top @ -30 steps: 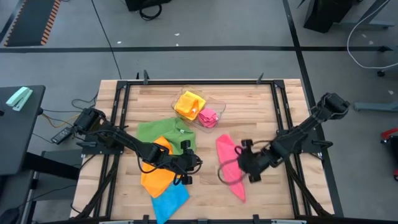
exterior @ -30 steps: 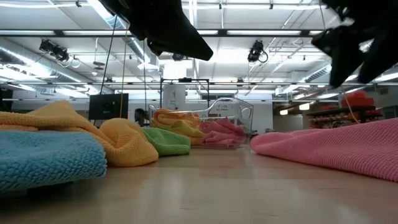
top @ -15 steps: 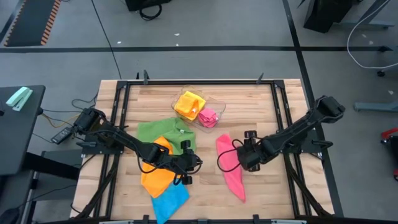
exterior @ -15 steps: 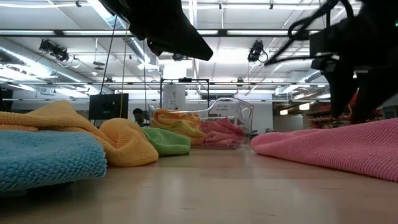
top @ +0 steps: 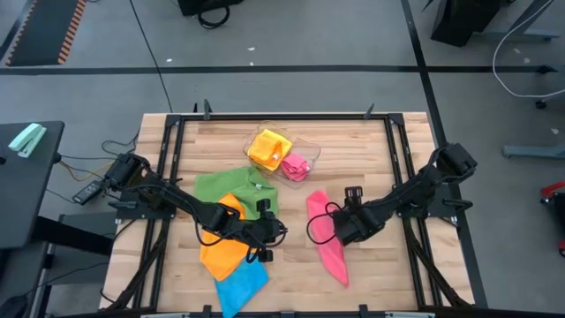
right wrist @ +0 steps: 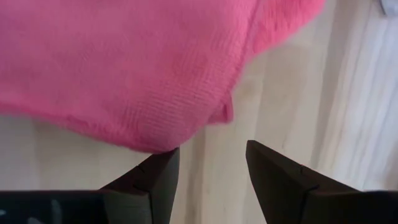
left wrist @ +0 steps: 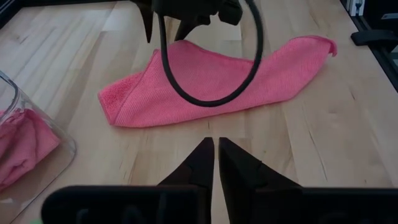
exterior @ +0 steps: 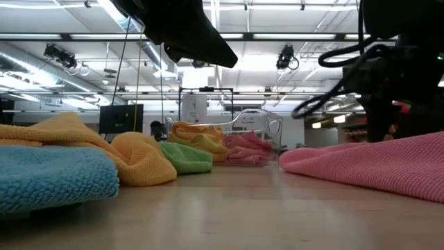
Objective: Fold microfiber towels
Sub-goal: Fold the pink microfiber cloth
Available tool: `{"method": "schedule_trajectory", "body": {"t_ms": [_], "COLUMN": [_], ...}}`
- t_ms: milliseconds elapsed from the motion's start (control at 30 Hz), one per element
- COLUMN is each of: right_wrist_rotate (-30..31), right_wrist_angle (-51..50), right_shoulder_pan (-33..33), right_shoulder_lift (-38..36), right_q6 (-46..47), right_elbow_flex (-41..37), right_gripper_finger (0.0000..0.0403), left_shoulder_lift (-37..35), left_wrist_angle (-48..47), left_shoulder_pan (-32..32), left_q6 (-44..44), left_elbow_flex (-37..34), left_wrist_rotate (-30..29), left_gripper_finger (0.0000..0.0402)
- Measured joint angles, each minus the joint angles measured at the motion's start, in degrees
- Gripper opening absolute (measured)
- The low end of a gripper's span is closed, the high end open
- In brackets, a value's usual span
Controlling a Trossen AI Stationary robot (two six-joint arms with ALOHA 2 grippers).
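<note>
A long pink towel point(top: 325, 237) lies flat on the wooden table, right of centre. My right gripper point(right wrist: 211, 163) stands open and steeply tipped over the towel's edge point(right wrist: 186, 134), beside a corner with a small tag point(right wrist: 227, 113). In the high view this gripper point(top: 336, 231) is at the towel's right edge. My left gripper point(left wrist: 215, 152) is shut and holds nothing. It hovers point(top: 266, 233) between the orange towel point(top: 222, 249) and the pink one point(left wrist: 211, 81). My right gripper comes from above, slanting down, with one fingertip point(right wrist: 163, 157) at the pink towel's edge point(right wrist: 155, 147) and the other over bare wood. I cannot tell whether the fingertip touches the cloth. The towel lies flat on the table.
A green towel point(top: 231, 186), the orange one and a blue one point(top: 240, 283) lie bunched at the left. A clear tray point(top: 309, 152) at the far middle holds a yellow towel point(top: 269, 147) and a pink towel point(top: 297, 165). Bare wood lies to the pink towel's right.
My right gripper has sunk toward the pink towel, shifted a little toward the table's far side, and tipped from a shallow slant to pointing steeply down. Its fingers stay open. The towels have not moved.
</note>
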Motion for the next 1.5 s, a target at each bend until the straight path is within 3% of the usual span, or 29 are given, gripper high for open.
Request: {"method": "schedule_trajectory", "body": {"t_ms": [500, 867, 1500], "right_wrist_rotate": [1.71, 1.02, -5.22], "right_wrist_angle": [4.16, 6.61, 12.13], "right_shoulder_pan": [0.55, 2.74, 2.83], "right_shoulder_lift": [-5.55, -6.43, -8.89], "right_q6": [-0.67, -2.26, -3.82], "right_elbow_flex": [0.00, 0.04, 0.07], "right_gripper_finger": [0.0192, 0.0128, 0.0168], "left_shoulder_lift": [0.02, 0.02, 0.02], "left_wrist_angle": [-0.04, -0.02, -0.02], "left_shoulder_pan": [0.00, 0.00, 0.00], "left_q6": [0.09, 0.04, 0.07], "left_elbow_flex": [0.00, 0.00, 0.00], "left_wrist_rotate": [0.01, 0.01, -0.01], "left_gripper_finger": [0.0034, 0.0025, 0.0028]}}
